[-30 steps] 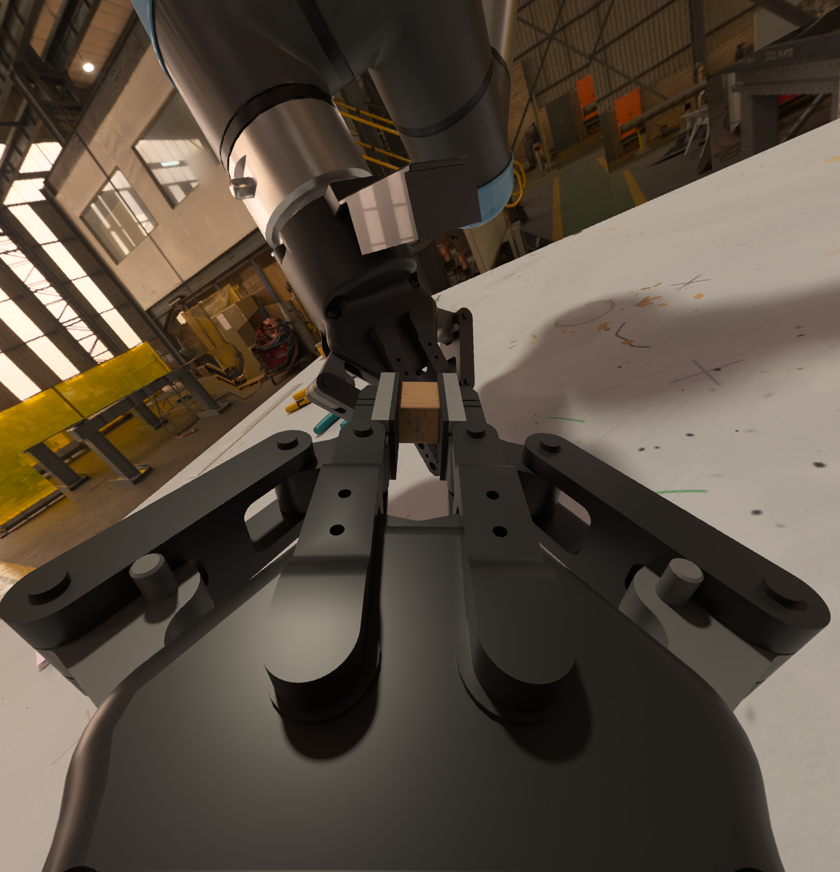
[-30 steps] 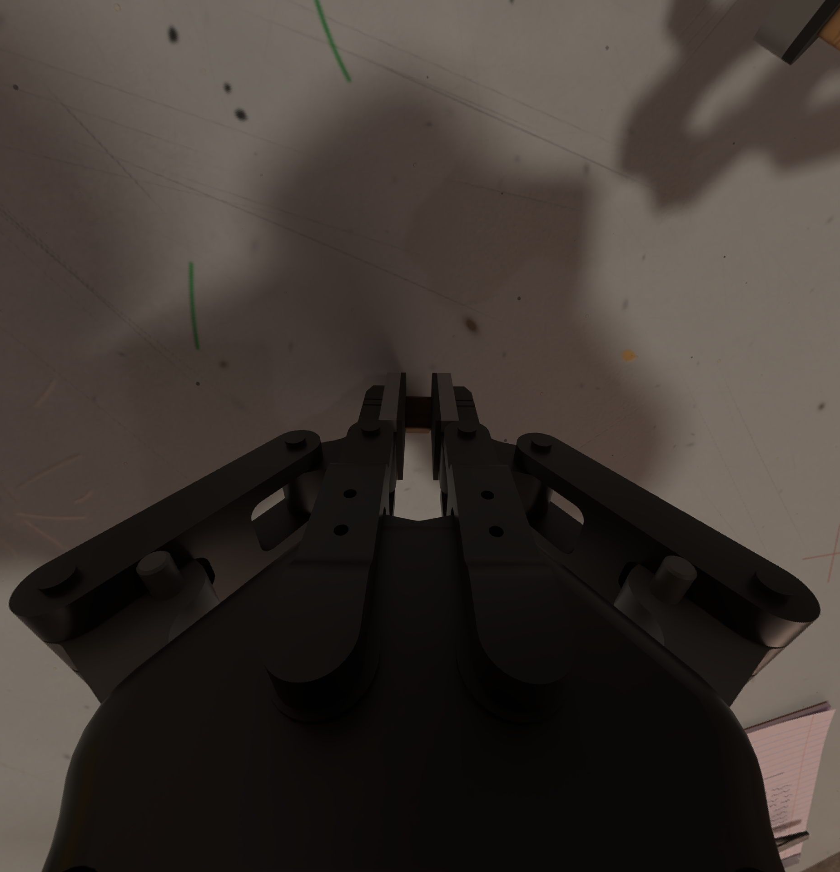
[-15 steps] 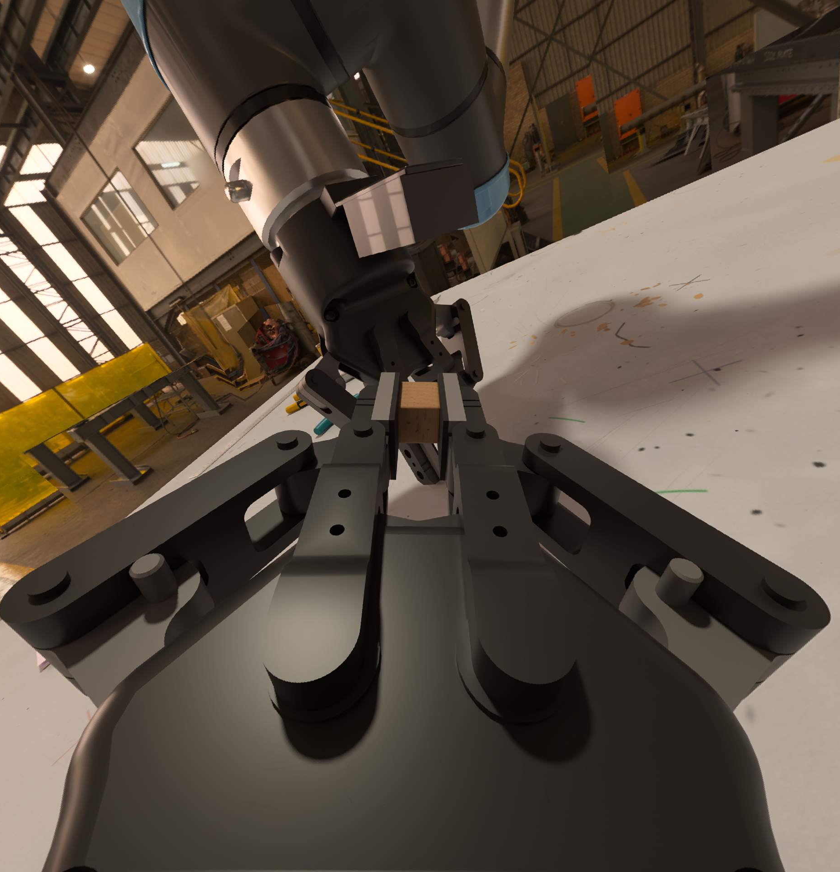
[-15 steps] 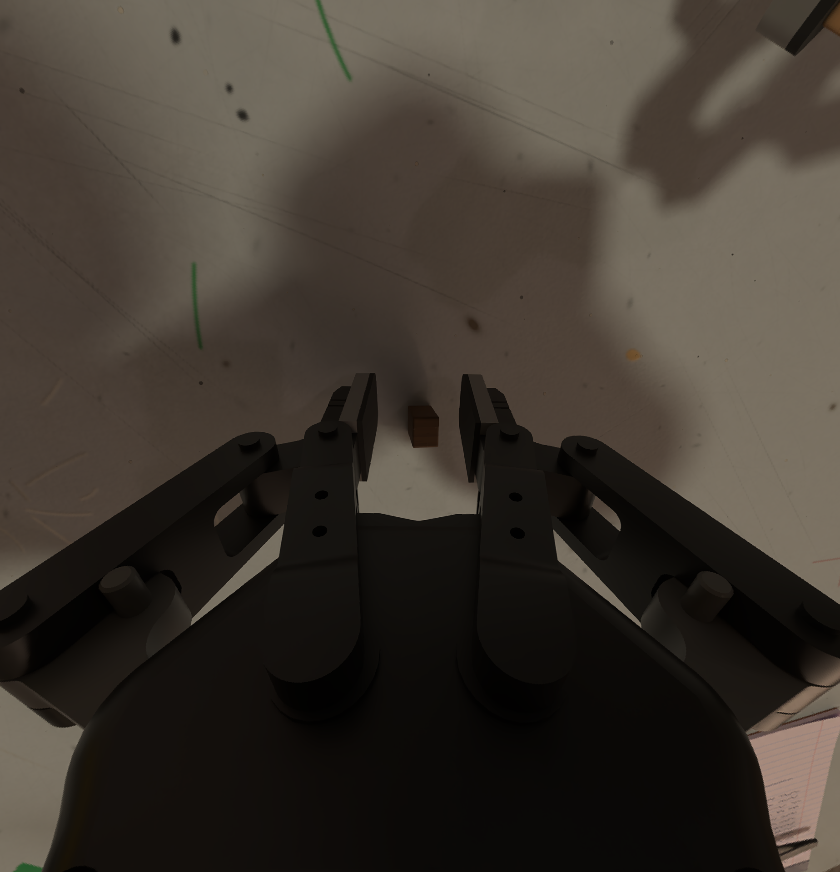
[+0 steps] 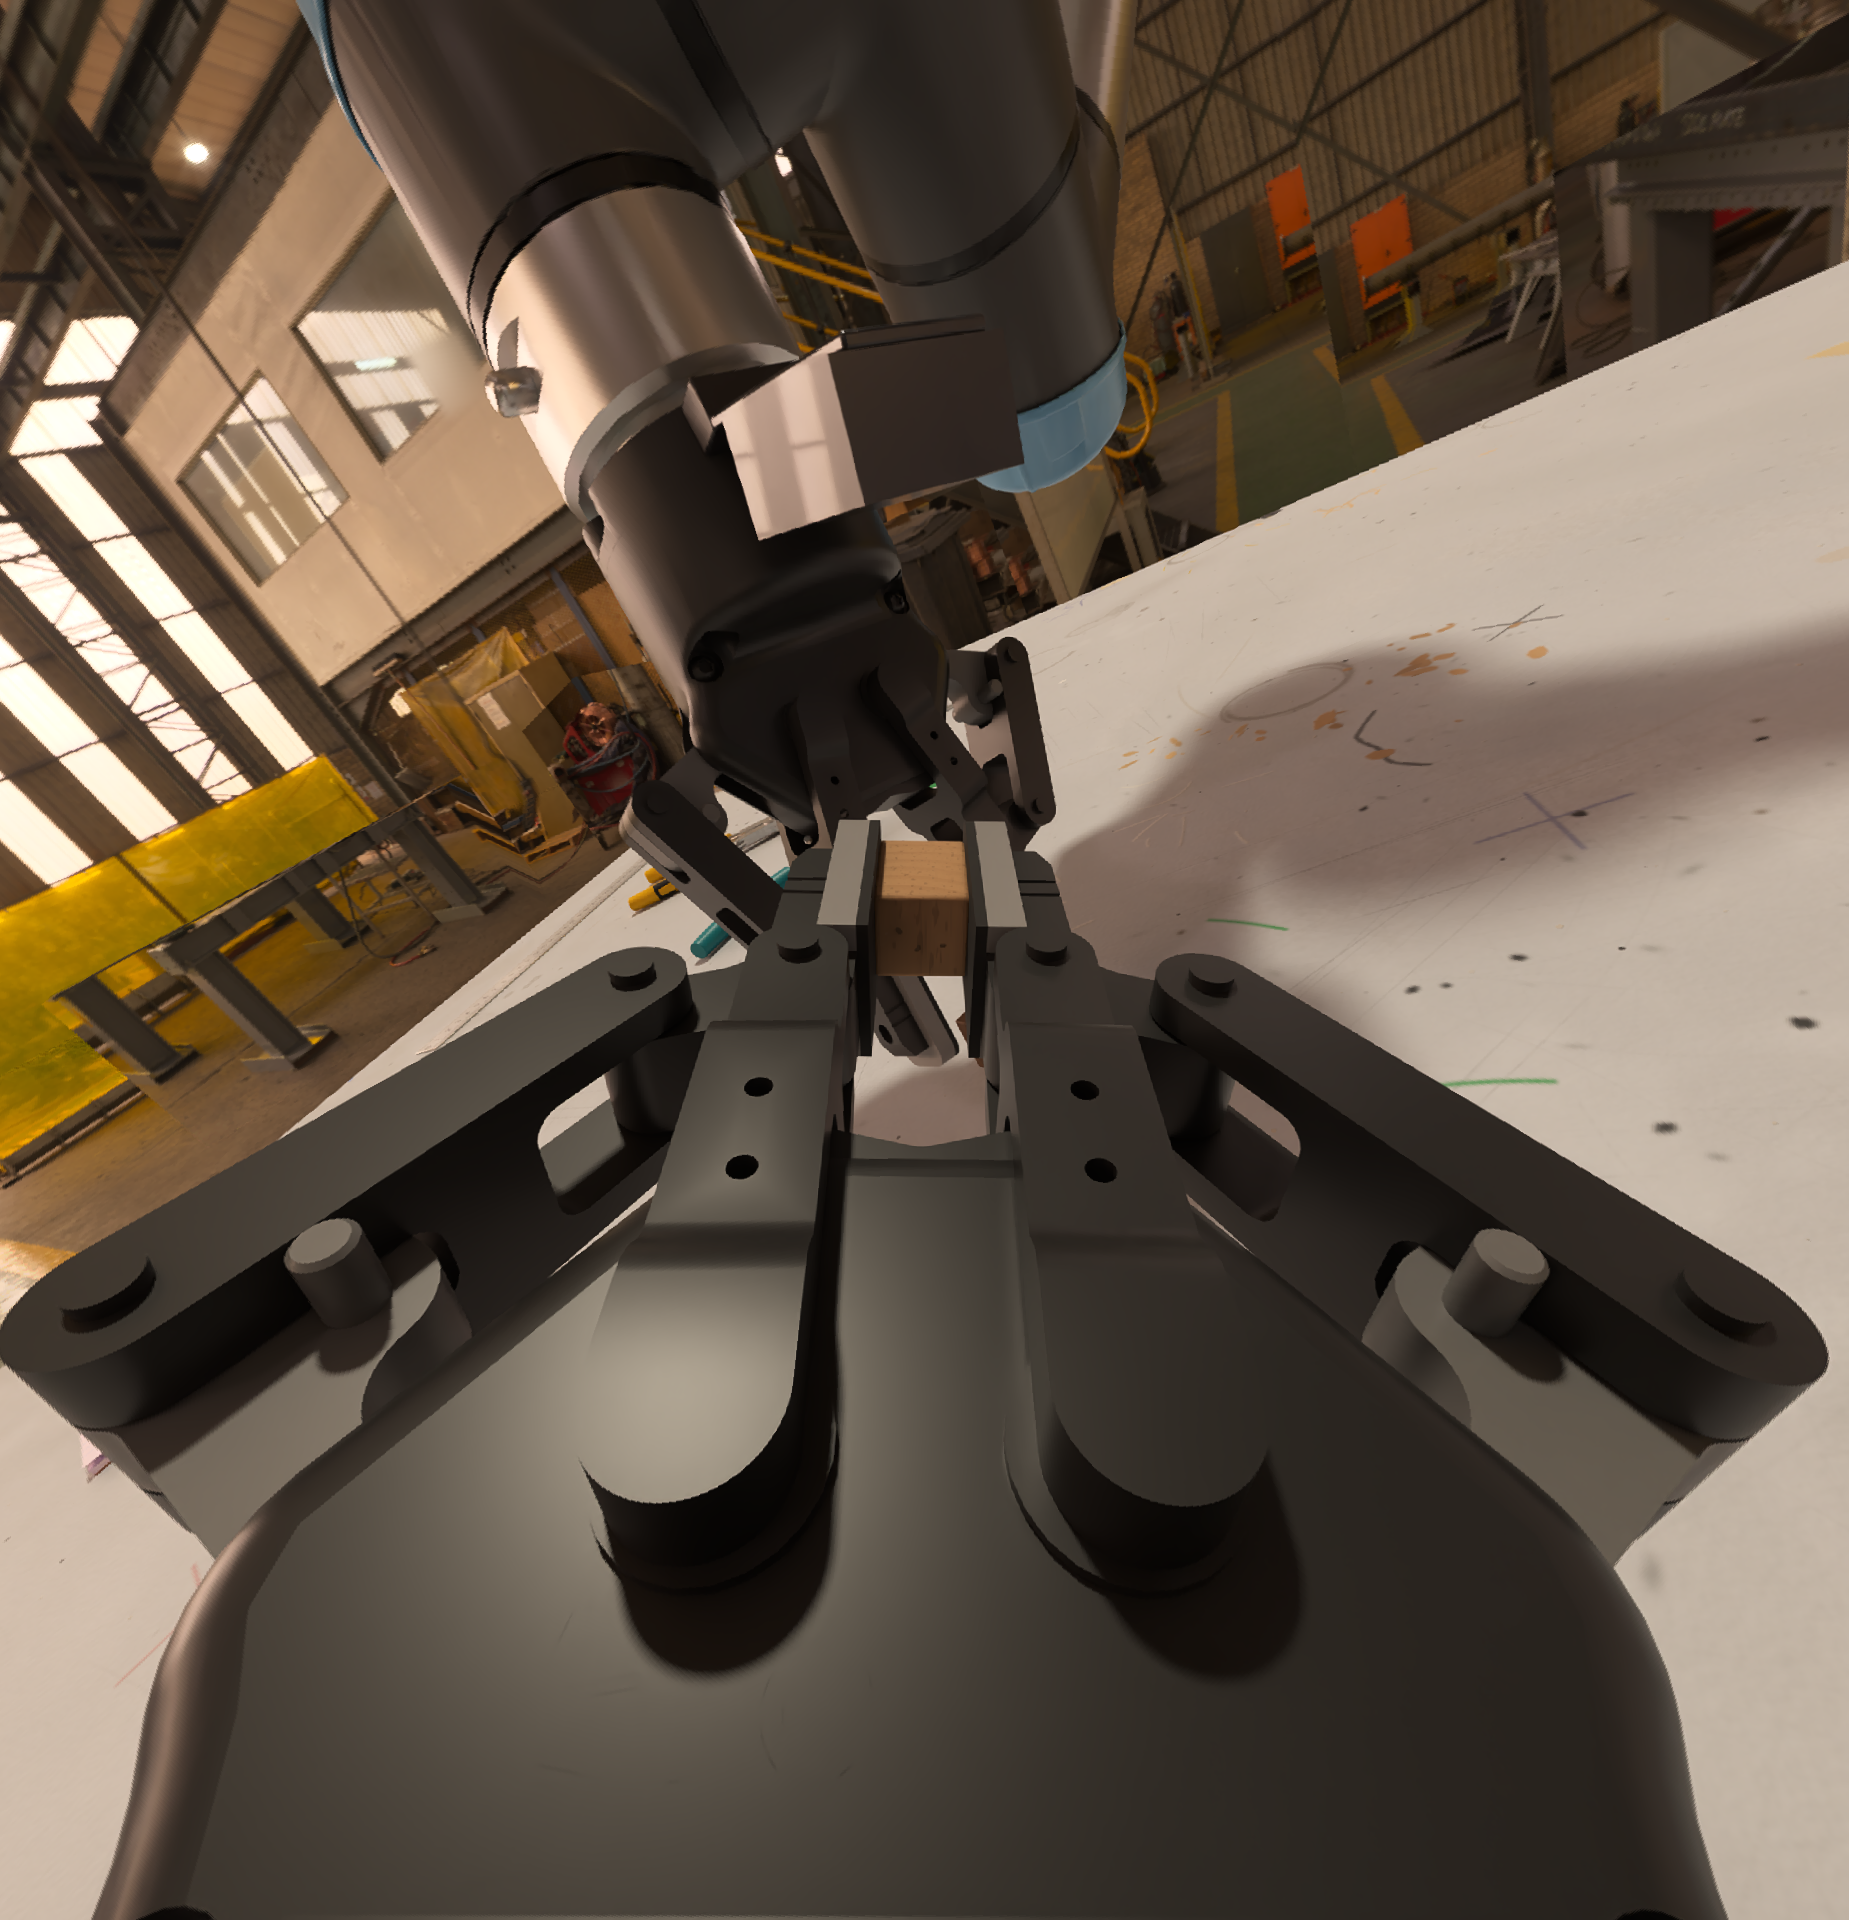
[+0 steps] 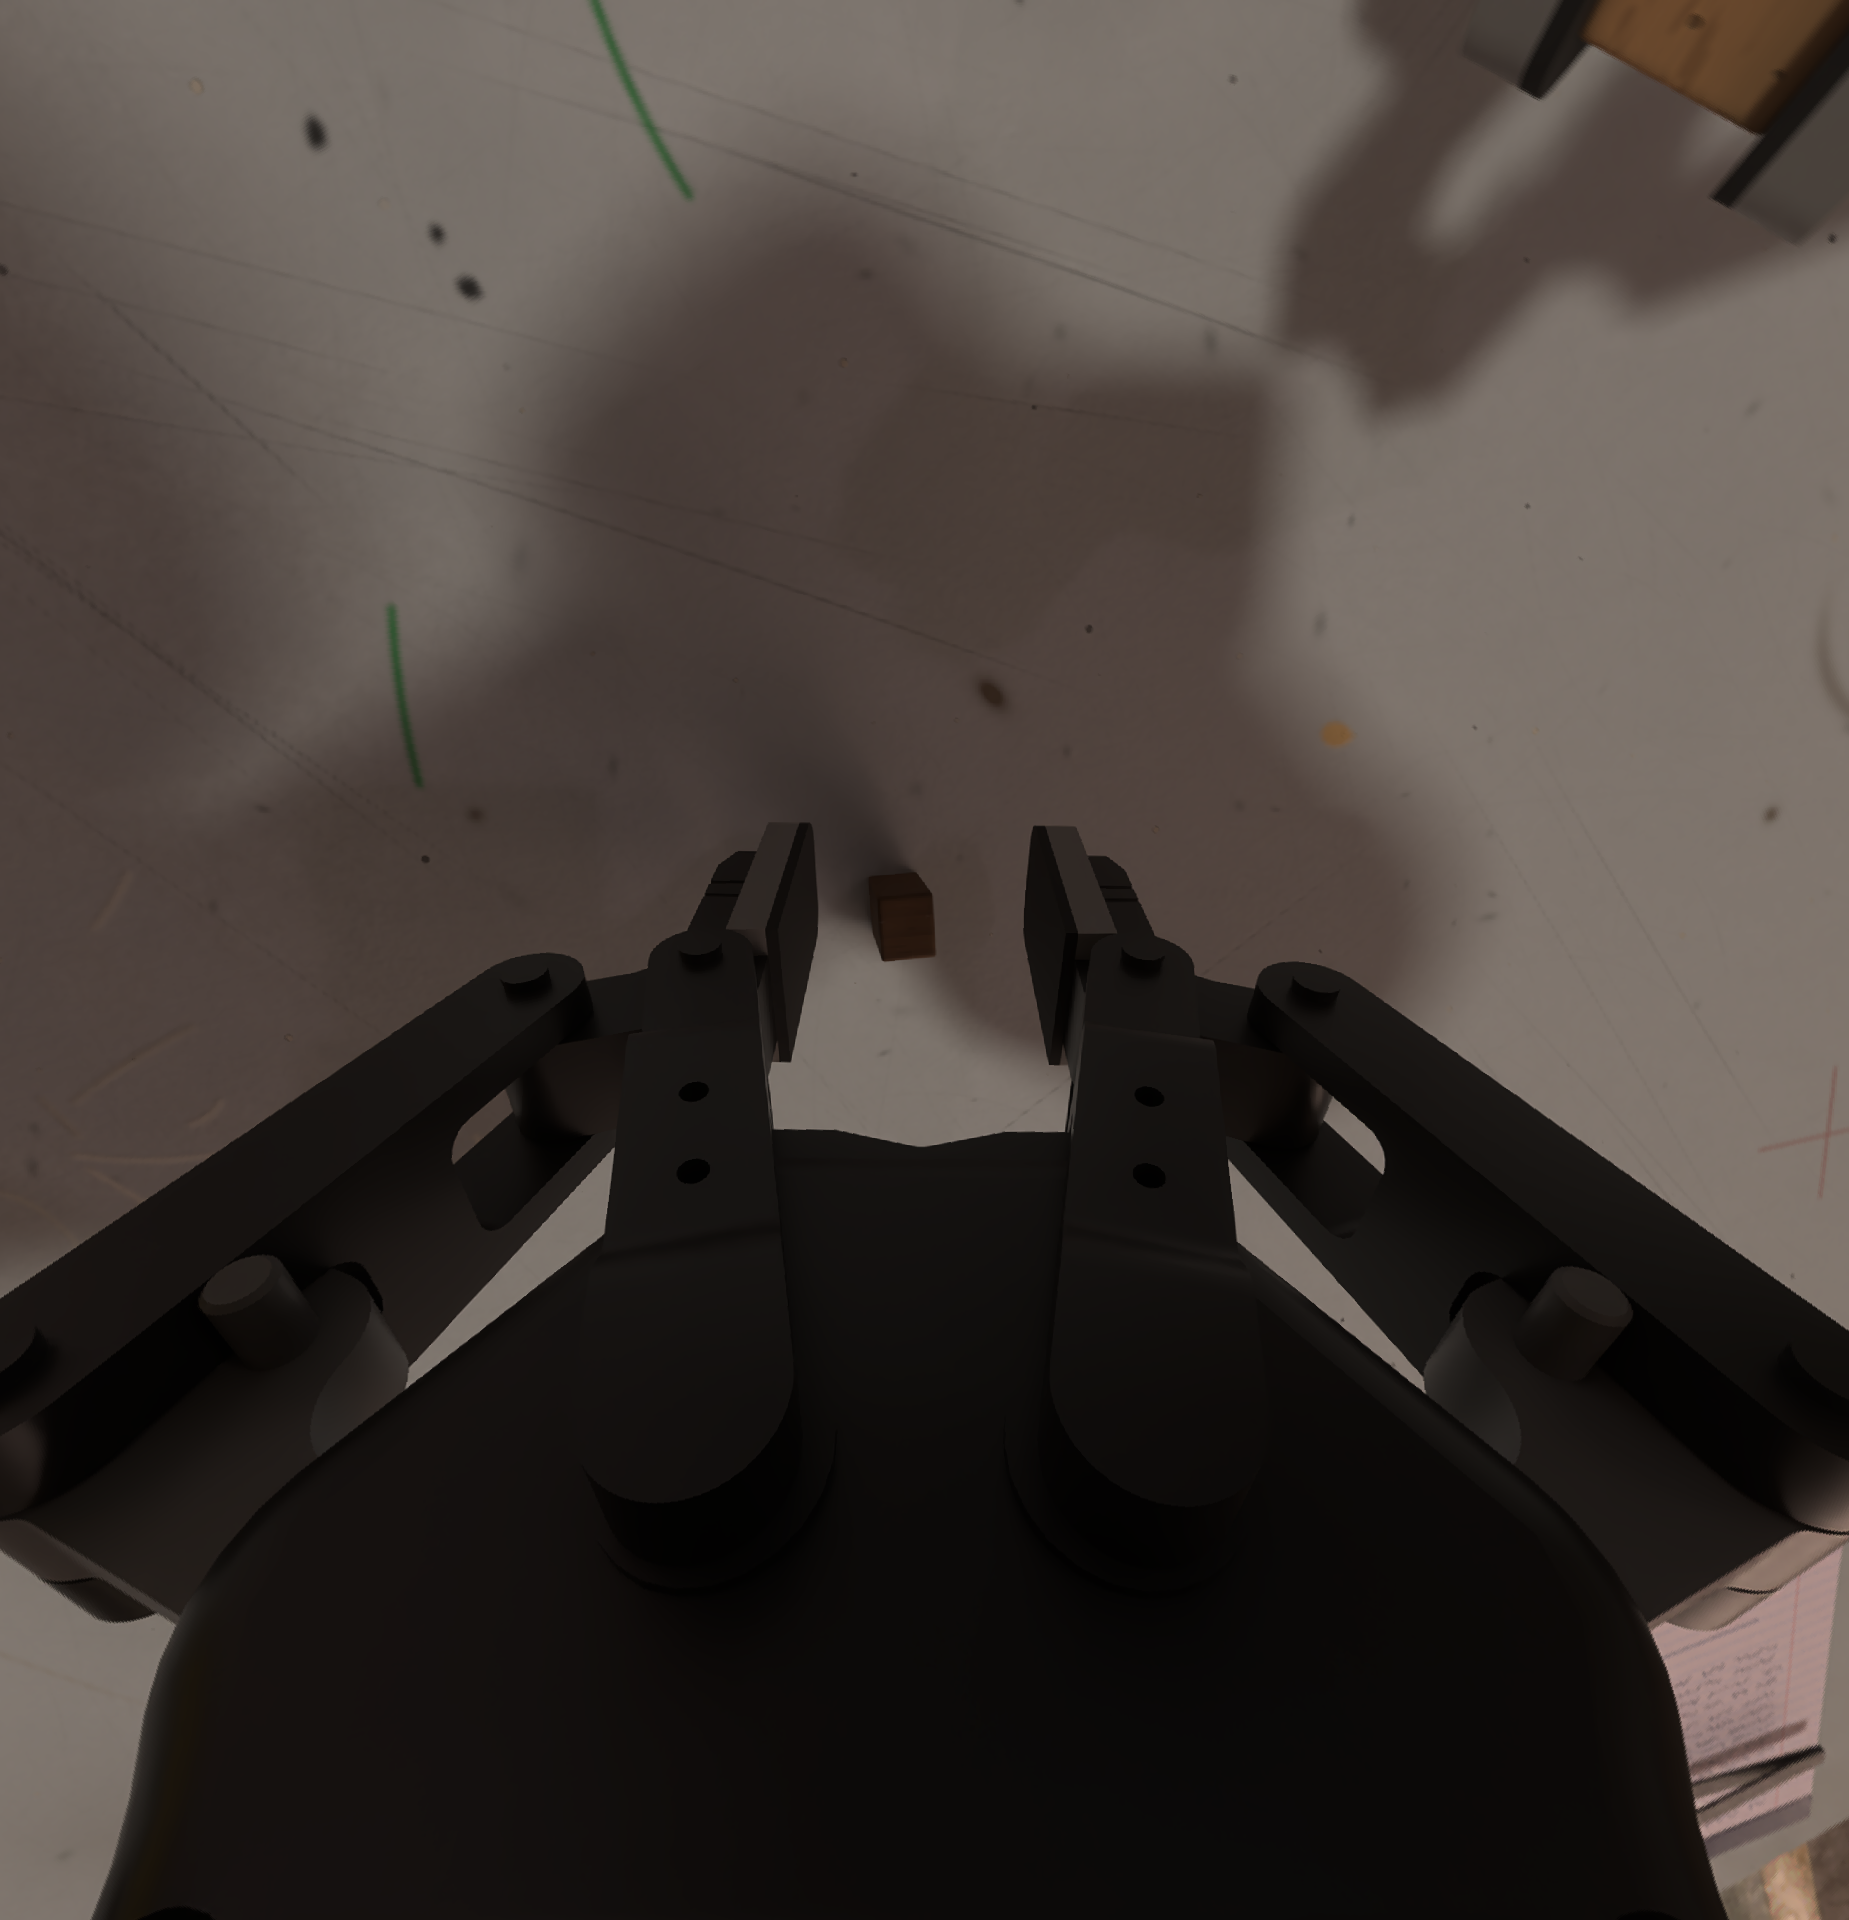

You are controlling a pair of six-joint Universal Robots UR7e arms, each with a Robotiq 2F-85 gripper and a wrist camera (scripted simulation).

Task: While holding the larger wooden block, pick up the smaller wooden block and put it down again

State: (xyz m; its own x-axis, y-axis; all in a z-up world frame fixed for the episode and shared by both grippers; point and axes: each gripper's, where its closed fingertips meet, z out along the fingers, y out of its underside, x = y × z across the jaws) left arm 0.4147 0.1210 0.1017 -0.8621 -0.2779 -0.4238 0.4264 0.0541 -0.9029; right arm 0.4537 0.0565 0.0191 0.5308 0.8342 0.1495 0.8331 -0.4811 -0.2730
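Note:
In the left wrist view my left gripper (image 5: 922, 894) is shut on the larger wooden block (image 5: 922, 914), a light cube held above the white table (image 5: 1522, 1039). That block also shows at the top right of the right wrist view (image 6: 1720, 47), between the left gripper's fingers. In the right wrist view my right gripper (image 6: 920, 883) is open and points down at the table (image 6: 276, 416). The smaller wooden block (image 6: 902, 916), a small dark cube in shadow, rests on the table below and between the open fingers, apart from both. The right arm and gripper also show just behind the larger block in the left wrist view (image 5: 847, 790).
A lined paper pad (image 6: 1751, 1704) lies at the lower right of the right wrist view. Tools with yellow and teal handles (image 5: 681, 914) lie near the table's far left edge. Green and black marks dot the table. A factory hall lies beyond the table edge.
My right gripper opened and let go of the smaller block, then rose away from it; the block now rests on the table. The left gripper keeps its hold and has not moved.

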